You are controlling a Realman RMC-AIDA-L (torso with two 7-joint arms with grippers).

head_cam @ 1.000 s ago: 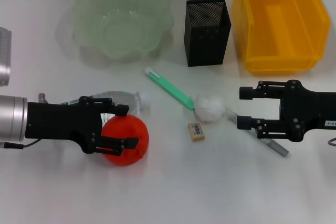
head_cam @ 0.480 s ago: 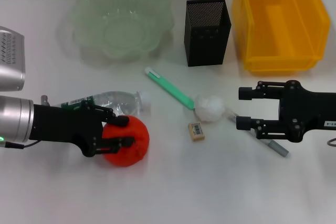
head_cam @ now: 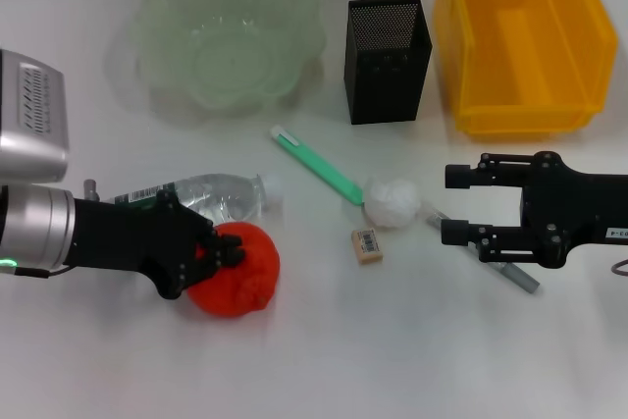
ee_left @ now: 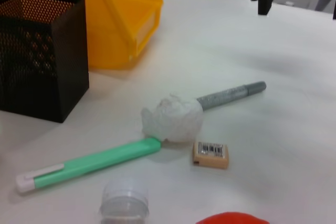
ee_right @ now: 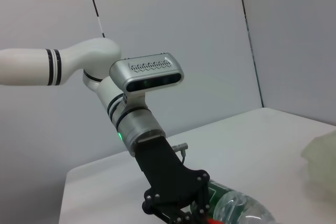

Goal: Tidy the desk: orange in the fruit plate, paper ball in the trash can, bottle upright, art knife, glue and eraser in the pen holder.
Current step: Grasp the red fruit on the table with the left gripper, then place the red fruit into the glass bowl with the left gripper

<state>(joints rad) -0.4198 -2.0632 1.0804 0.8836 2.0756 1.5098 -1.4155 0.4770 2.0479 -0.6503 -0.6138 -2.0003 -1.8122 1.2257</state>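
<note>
Low on the bench (head_cam: pixel 324 360), the left gripper's (head_cam: pixel 218 254) fingers (head_cam: pixel 228 252) clench the orange (head_cam: pixel 237 269) beside the lying bottle (head_cam: pixel 201 195), arm slanting down from the left. Right gripper (head_cam: pixel 454 204) hovers spread near the paper ball (head_cam: pixel 392 202).

A plain white worktop (head_cam: pixel 324 360) lies under both claws and spreads out beyond them on every side, matte, with soft blurred shadows under even light. Past the left claw (head_cam: pixel 218 254), at the worktop's far edge, stands a pale grey wall (ee_right: pixel 173 19) with thin dark vertical seams between its panels (ee_right: pixel 248 35)
</note>
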